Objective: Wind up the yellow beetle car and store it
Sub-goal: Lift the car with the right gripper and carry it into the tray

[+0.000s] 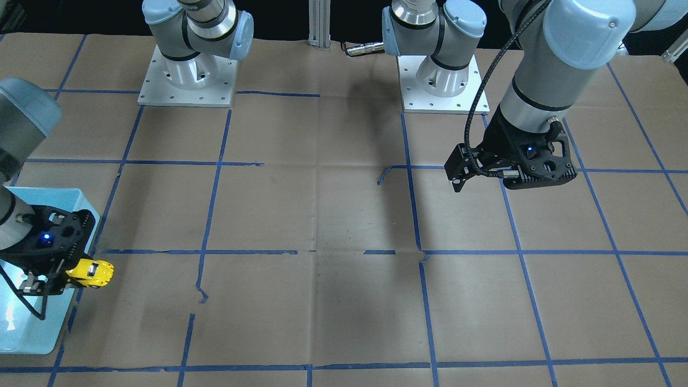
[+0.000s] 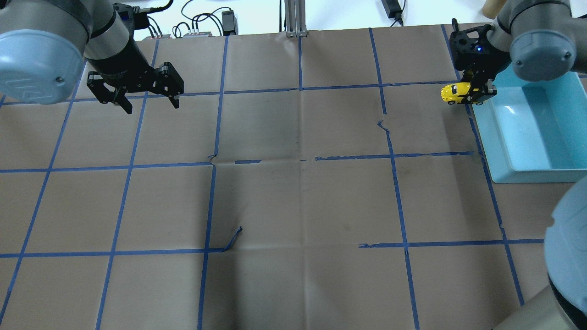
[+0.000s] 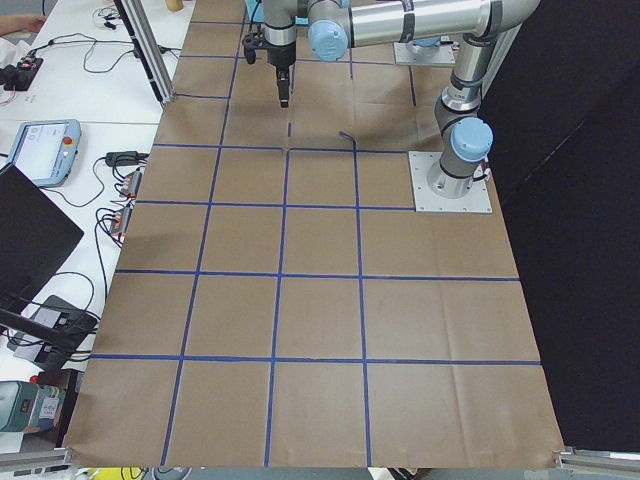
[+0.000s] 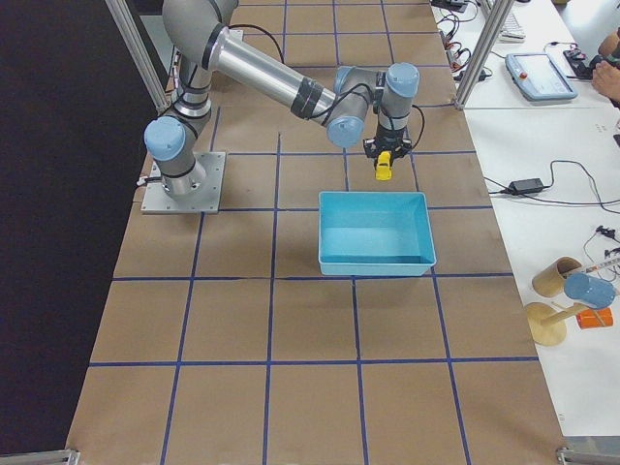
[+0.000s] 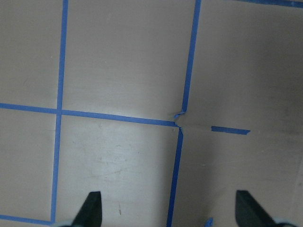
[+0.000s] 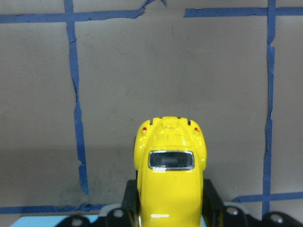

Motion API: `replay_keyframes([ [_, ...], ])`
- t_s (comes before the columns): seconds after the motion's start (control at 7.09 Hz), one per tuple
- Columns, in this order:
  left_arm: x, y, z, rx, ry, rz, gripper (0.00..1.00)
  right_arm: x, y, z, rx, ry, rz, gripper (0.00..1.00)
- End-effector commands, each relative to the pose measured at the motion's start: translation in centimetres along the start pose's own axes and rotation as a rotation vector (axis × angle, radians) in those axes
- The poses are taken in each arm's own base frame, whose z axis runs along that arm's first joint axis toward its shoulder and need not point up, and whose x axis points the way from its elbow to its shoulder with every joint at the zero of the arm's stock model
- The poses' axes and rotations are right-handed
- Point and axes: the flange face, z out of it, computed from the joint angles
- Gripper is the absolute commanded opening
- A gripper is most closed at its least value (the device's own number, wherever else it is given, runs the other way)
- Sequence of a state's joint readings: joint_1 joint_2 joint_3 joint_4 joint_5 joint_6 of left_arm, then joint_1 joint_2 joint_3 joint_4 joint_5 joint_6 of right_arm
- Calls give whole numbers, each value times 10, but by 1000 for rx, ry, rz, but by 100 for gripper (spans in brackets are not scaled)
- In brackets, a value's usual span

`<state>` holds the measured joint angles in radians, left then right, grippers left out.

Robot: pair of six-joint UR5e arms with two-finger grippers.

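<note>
Car (image 6: 169,175) is riding in the right gripper (image 2: 477,91), jaws gripping its front flanks, tail pointing away from the wrist. It is hanging over brown paper (image 2: 298,206) just outside the blue bin (image 2: 527,176), beside a corner of the rim, not inside. Well across the table, the left gripper (image 2: 152,107) is hovering over blue tape lines (image 5: 118,117), jaws standing wide, holding nothing.

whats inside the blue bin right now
Only its bare blue floor shows in the bin. The car hangs outside its rim, held by the right end effector. Nothing covers it in the right-side view.
</note>
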<state>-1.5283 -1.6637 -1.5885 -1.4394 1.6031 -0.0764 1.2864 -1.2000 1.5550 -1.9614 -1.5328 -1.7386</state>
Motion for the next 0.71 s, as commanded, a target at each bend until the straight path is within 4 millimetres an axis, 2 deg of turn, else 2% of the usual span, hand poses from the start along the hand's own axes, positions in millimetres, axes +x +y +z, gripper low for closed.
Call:
replay_keyframes([
  [0.0, 16, 27, -19, -20, 29, -2, 99, -14, 25, -38, -6, 15, 417, 7],
  [0.14, 19, 33, -21, -46, 33, 3, 99, -13, 48, -42, -8, 23, 703, 7],
  [0.28, 18, 42, -32, -42, 35, 3, 99, -15, 70, -43, -17, 25, 931, 7],
  [0.42, 15, 55, -44, -50, 32, 1, 99, -18, 92, -43, -64, 35, 1108, 7],
  [0.56, 14, 56, -41, -63, 25, 2, 99, -22, 114, -34, -85, 0, 1277, 7],
])
